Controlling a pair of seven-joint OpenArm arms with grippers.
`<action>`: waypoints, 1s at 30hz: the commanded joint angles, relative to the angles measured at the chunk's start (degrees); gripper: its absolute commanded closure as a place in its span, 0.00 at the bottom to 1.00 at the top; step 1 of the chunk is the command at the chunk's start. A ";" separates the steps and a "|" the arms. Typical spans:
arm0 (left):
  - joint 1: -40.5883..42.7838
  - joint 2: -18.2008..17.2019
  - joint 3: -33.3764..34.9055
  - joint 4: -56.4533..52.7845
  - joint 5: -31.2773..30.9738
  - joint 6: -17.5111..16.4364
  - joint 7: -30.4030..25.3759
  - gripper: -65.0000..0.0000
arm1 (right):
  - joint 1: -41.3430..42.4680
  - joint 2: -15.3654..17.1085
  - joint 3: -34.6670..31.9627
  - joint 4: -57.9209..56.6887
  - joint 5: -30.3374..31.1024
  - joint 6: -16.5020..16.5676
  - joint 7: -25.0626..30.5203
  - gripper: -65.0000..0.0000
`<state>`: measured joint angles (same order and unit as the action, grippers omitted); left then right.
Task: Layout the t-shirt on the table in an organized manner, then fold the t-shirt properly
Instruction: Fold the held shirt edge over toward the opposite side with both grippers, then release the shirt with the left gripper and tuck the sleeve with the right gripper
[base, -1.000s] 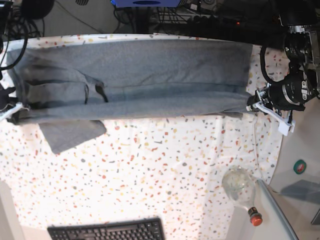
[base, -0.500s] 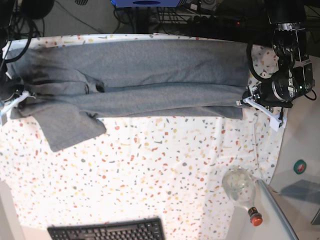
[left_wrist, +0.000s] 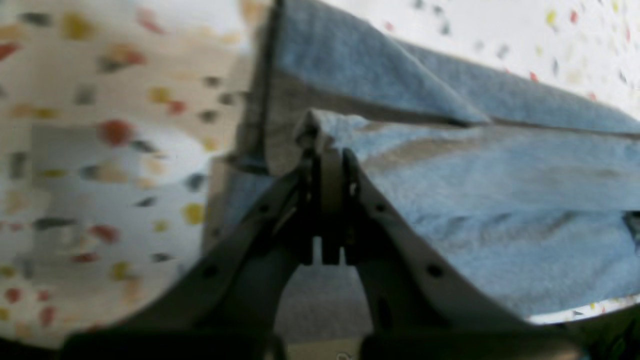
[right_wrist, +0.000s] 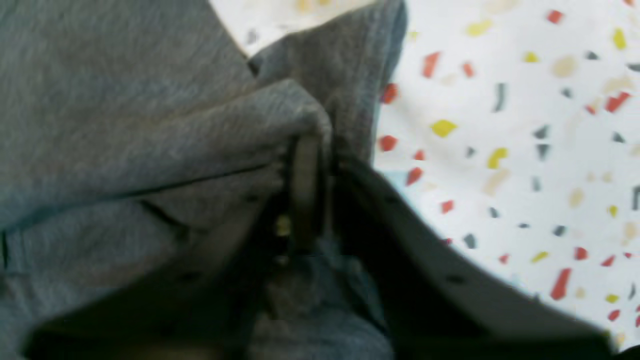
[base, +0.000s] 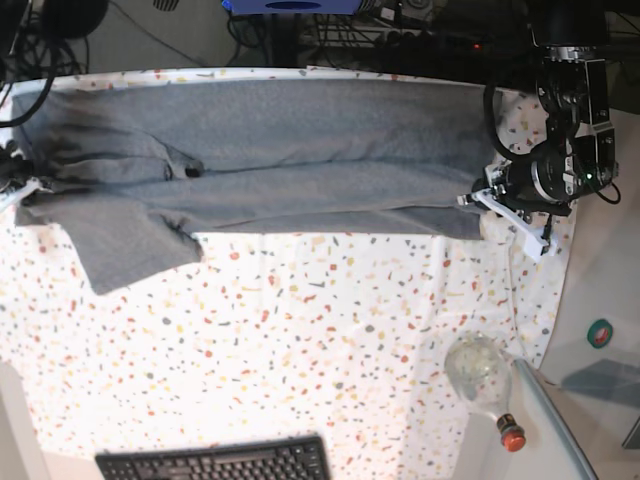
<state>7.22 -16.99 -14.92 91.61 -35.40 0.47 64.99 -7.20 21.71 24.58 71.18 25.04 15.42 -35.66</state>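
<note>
The t-shirt (base: 290, 150) lies across the table's (base: 300, 350) far side between my fingers; bottle (base: 482, 380) and keyboard (base: 215, 462) sit nearer.

Grey t-shirt (base: 290, 150) folded lengthwise, stretched 9-to-3 along table's (base: 330, 340) 12 o'clock edge; sleeve flopped toward 8 o'clock.

Both wrist views are blurred. The right gripper (right_wrist: 312, 150) has cloth of the t-shirt (right_wrist: 125, 125) bunched over its jaws, perhaps still pinched; in the base view it is cut off at the left edge. The keyboard (base: 215, 463) runs off the bottom edge.
</note>
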 joint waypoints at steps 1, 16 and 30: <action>-0.76 -0.98 -0.60 0.83 -0.25 0.10 -0.60 0.96 | 0.65 0.57 1.66 1.75 0.33 -0.08 0.89 0.77; 2.23 -0.63 -27.76 3.46 -0.87 -5.35 -0.77 0.09 | 8.48 -4.88 -1.76 7.11 -0.11 -0.17 0.80 0.54; 13.57 -0.54 -51.76 0.47 -0.43 -26.89 -0.77 1.00 | 33.53 -1.28 -20.14 -38.43 -4.86 -0.08 16.63 0.39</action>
<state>20.53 -16.51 -66.39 91.48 -35.35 -26.20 64.88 24.40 19.22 4.32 31.88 19.59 15.14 -19.64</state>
